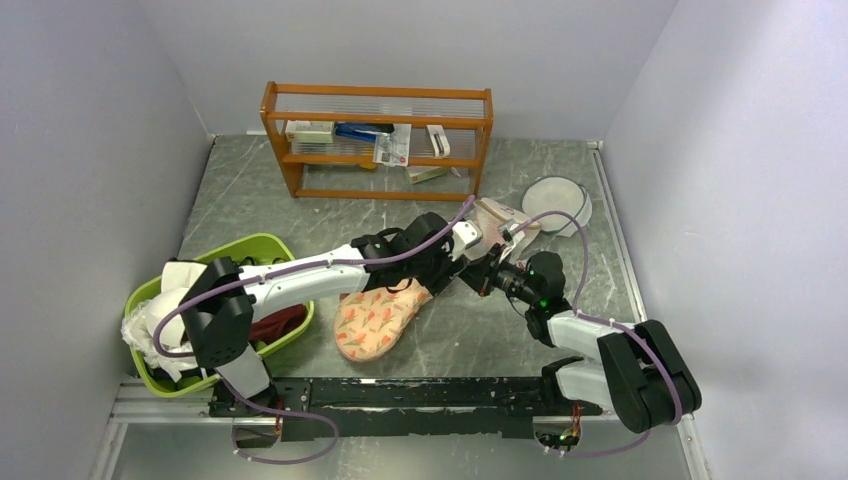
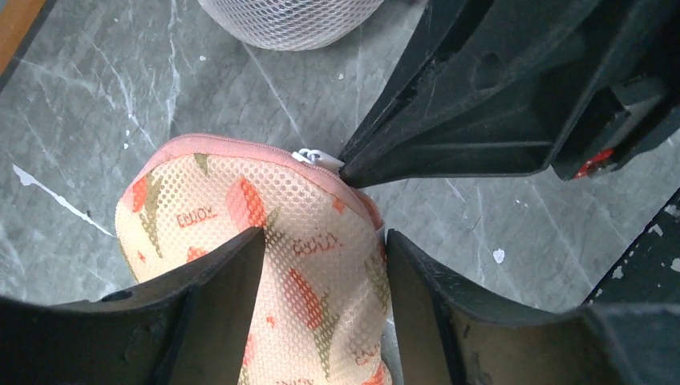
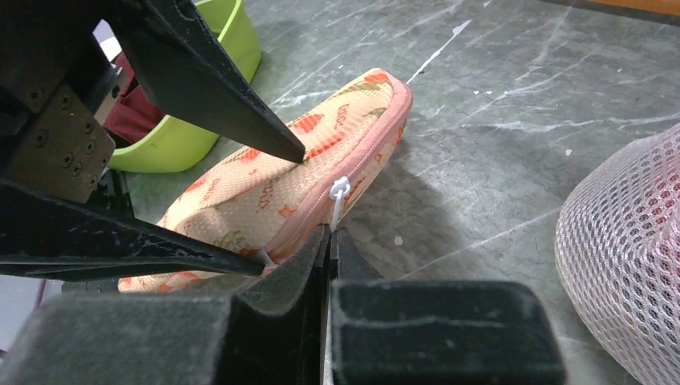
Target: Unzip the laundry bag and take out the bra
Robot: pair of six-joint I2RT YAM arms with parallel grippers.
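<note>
Right end effector (image 3: 330,234) pinched tight on the white zip pull (image 3: 341,191) at the edge of the laundry bag (image 3: 240,196), which is held up off the desk (image 3: 497,120) at this end. Left end effector (image 2: 325,237) spread wide, straddling the lobe beside that pull. From above, the arms cover that half. Contents hidden by the printed mesh.

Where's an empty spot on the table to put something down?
Bare table: between the wooden shelf and green basket; also right of the laundry bag. Crowded: where the left hand and right hand meet.

A wooden rack (image 1: 378,92), green tub (image 1: 262,243) and mesh bag (image 1: 556,200) stand apart.
</note>
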